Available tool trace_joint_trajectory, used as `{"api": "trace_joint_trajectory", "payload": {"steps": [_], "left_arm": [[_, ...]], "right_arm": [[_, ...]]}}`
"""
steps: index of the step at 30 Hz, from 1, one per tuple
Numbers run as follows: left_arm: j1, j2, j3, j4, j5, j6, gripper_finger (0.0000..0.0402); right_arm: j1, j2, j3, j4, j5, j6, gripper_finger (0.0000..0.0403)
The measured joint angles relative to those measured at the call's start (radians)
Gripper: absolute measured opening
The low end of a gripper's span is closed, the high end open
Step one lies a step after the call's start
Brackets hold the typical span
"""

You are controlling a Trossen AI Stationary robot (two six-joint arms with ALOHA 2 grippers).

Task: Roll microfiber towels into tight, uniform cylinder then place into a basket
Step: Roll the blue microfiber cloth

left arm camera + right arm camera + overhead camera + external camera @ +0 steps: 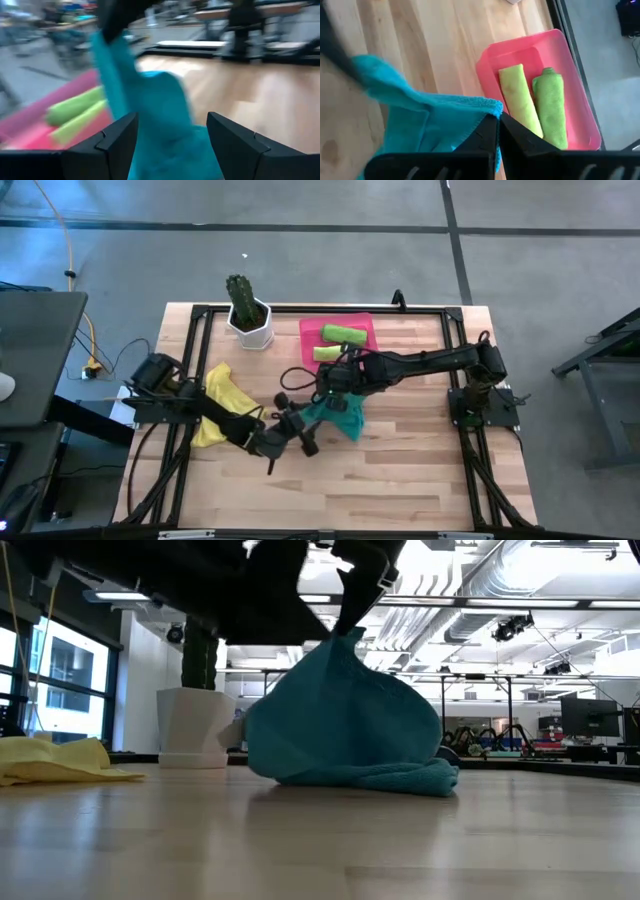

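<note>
The teal towel (338, 416) hangs in a peaked drape near the table's middle, with its lower folds (360, 776) bunched on the wood. My right gripper (498, 131) is shut on its top, reaching in from the right (336, 385). My left gripper (170, 145) is open and comes level from the left (303, 427), with its fingers near the towel's upper part. The pink basket (362, 322) at the far middle holds two rolled lime green towels (520, 102) side by side. A yellow towel (221, 392) lies crumpled at the left. My right gripper pinches the teal towel's upper edge at a corner (487, 107) between its two fingers, slanting down from above. The towel hangs below the fingers, spread into a tent shape (340, 700), with its bottom resting on the table. My left gripper's fingers (117, 145) are near the towel's upper part; I cannot tell whether they touch it.
A white pot with a green cactus (248, 318) stands at the far edge, left of the basket. Bare wood (400, 480) stretches across the near half of the table. A black frame (195, 315) runs around the table's edges.
</note>
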Motion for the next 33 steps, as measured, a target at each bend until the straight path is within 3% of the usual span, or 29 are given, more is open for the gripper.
{"api": "trace_joint_trajectory", "payload": {"steps": [3,6,10,16,22,27,33], "left_arm": [[0.001,0.005,0.000,-0.045,-0.092,-0.026,0.0227],[0.003,0.005,0.000,-0.080,-0.112,-0.031,0.0227],[0.014,0.005,0.001,-0.137,-0.039,-0.075,0.0227],[0.030,0.005,0.001,-0.367,0.019,-0.344,0.0223],[0.029,0.005,0.001,-0.574,0.079,-0.568,0.0191],[0.029,0.005,0.000,-0.594,0.191,-0.664,0.0160],[0.029,0.005,0.000,-0.580,0.206,-0.697,0.0119]], "right_arm": [[0.001,0.000,0.000,0.000,-0.007,-0.020,0.0000],[0.001,0.000,0.000,-0.004,-0.008,-0.025,0.0000],[0.001,0.000,0.000,-0.005,-0.008,-0.046,0.0000],[0.001,-0.001,0.000,-0.006,-0.027,-0.054,0.0000],[0.001,-0.014,0.006,-0.011,-0.084,-0.084,0.0000],[0.001,-0.047,0.043,-0.011,-0.085,-0.093,0.0000],[0.004,-0.061,0.093,-0.011,-0.084,-0.096,0.0000]]}}
